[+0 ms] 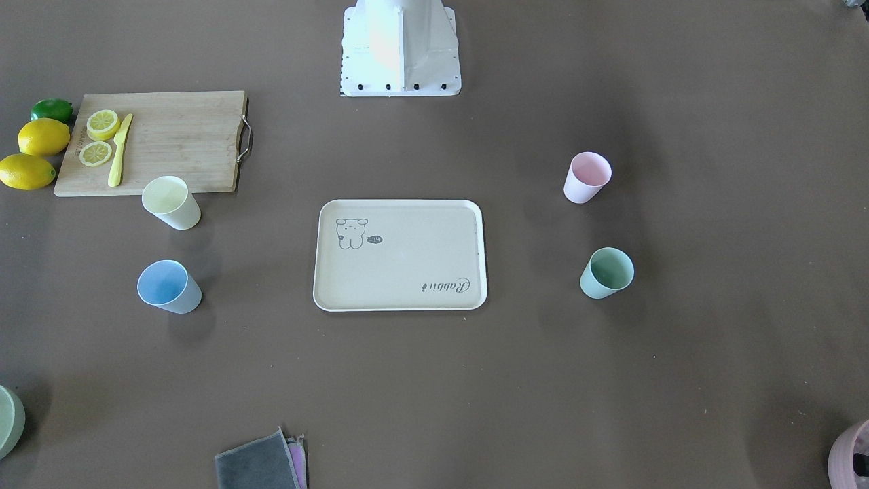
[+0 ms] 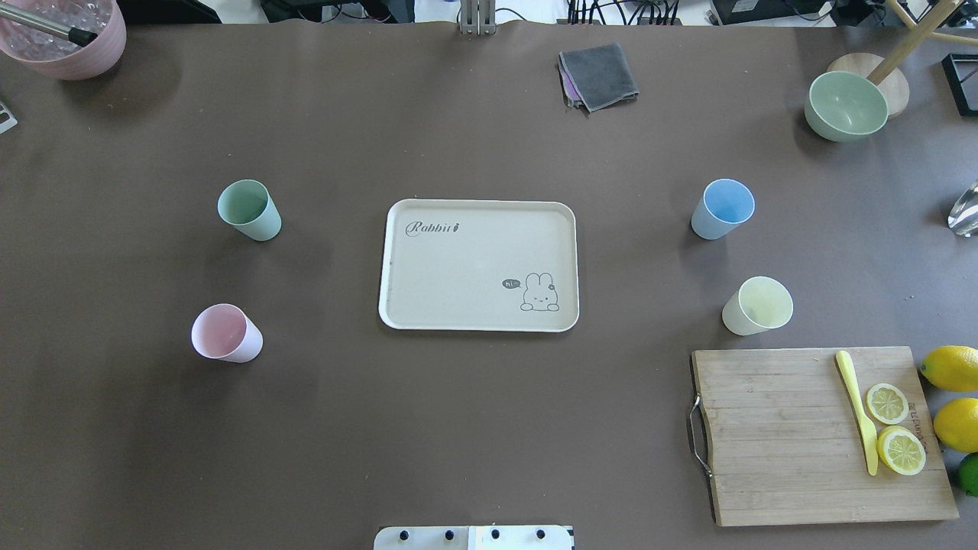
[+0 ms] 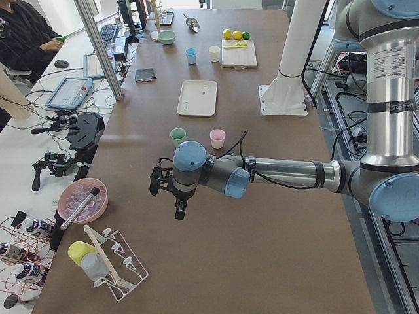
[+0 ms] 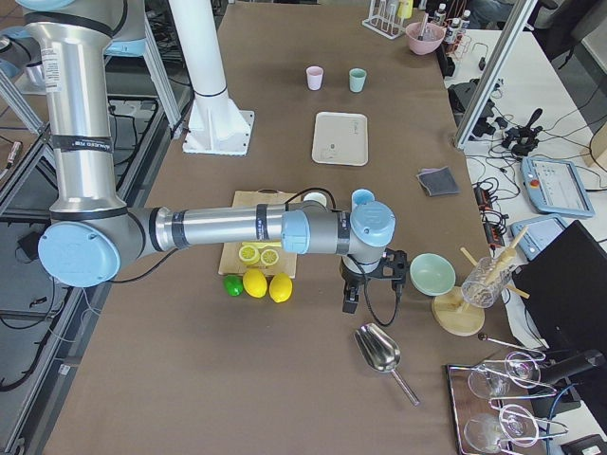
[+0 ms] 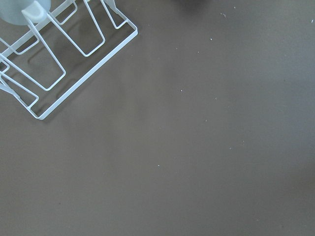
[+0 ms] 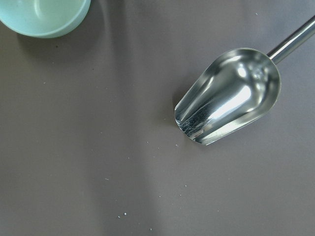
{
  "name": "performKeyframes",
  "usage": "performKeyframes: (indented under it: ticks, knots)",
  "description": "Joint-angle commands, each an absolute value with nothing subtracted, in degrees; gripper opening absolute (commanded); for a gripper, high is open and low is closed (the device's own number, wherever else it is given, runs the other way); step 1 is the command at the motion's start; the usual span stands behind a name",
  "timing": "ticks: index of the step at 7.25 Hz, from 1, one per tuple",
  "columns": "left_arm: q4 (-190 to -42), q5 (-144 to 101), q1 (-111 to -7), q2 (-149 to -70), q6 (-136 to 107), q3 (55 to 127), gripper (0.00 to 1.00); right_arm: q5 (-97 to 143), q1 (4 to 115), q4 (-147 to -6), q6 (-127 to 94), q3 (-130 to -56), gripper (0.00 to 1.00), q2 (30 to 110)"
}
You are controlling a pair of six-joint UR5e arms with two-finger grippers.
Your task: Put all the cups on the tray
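Note:
The cream tray (image 2: 458,267) with a rabbit drawing lies flat at the table's middle, with nothing on it; it also shows in the front-facing view (image 1: 400,272). The mint green cup (image 2: 248,210) and the pink cup (image 2: 225,333) stand upright left of it. The blue cup (image 2: 723,208) and the yellow cup (image 2: 758,305) stand upright right of it. My left gripper (image 3: 167,196) hangs over bare table far beyond the left cups. My right gripper (image 4: 370,284) hangs near the cutting board. Both show only in side views, so I cannot tell if they are open.
A wooden cutting board (image 2: 802,435) with lemon slices and a knife sits near the yellow cup. A green bowl (image 2: 846,105), a grey cloth (image 2: 598,75) and a pink ribbed container (image 2: 65,34) stand at the far edge. A metal scoop (image 6: 231,93) and a wire rack (image 5: 54,54) lie under the wrists.

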State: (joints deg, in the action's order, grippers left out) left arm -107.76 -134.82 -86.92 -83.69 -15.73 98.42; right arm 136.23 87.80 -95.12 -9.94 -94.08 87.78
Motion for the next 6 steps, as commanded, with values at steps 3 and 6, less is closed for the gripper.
performKeyframes:
  ticks: [3, 6]
  knots:
    - [-107.75, -134.82, -86.92, -83.76, -15.73, 98.35, 0.98, 136.23, 87.8, -95.19, -10.11, -94.13, 1.0, 87.8]
    - [-107.84, -134.91, -86.92, -83.76, -15.73, 98.0, 0.98, 136.23, 87.8, -95.18, -10.46, -93.87, 1.0, 87.63]
